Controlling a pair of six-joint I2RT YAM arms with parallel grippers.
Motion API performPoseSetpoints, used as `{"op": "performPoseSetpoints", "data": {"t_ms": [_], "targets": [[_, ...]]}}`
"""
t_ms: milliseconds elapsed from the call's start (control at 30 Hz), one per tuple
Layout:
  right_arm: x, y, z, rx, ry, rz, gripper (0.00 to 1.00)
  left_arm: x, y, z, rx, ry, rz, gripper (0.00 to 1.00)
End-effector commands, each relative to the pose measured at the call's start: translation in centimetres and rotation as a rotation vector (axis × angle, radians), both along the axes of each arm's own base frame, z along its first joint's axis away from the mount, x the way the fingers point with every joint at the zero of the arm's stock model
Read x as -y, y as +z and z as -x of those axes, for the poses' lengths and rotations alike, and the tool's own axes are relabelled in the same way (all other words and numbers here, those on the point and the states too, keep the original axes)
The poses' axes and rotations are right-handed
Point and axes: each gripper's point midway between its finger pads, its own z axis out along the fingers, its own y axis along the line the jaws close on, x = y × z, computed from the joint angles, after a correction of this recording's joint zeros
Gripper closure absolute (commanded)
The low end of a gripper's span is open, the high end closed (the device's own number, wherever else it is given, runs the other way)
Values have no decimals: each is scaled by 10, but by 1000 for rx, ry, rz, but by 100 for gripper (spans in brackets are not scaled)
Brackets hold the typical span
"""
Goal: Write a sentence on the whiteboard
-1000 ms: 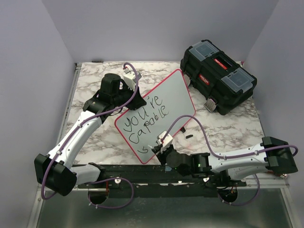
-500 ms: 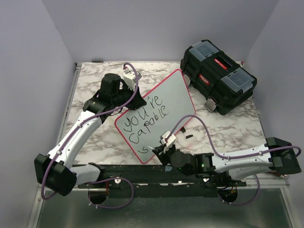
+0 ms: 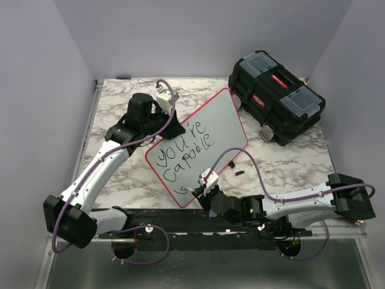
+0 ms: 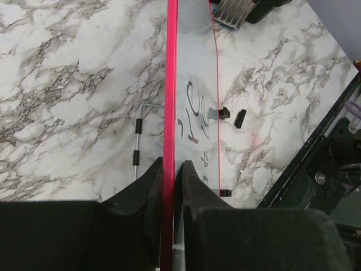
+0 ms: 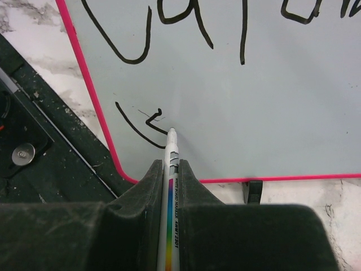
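Right gripper (image 5: 169,172) fingers clamped on marker (image 5: 171,197), tip touching whiteboard (image 5: 271,113) just ahead, at line 3 of sentence (image 3: 183,153); left gripper (image 4: 169,172) pinching whiteboard rim; risk: whiteboard pivots under marker pressure, stroke smears.

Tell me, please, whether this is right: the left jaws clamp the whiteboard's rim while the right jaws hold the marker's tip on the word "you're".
Not quite. The right wrist view shows the marker tip at the first strokes of the third line, near the whiteboard's corner, not on "you're". The left jaws do clamp the rim.
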Motion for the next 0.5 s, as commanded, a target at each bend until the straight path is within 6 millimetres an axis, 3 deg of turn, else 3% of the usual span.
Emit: {"op": "performPoseSetpoints", "data": {"t_ms": [0, 467], "targets": [[1, 6, -11, 13, -77, -32, 99, -10, -36, 13, -55, -28, -129, 100], [11, 3, -26, 56, -138, 1, 99, -10, -39, 12, -60, -25, -140, 100]]}}
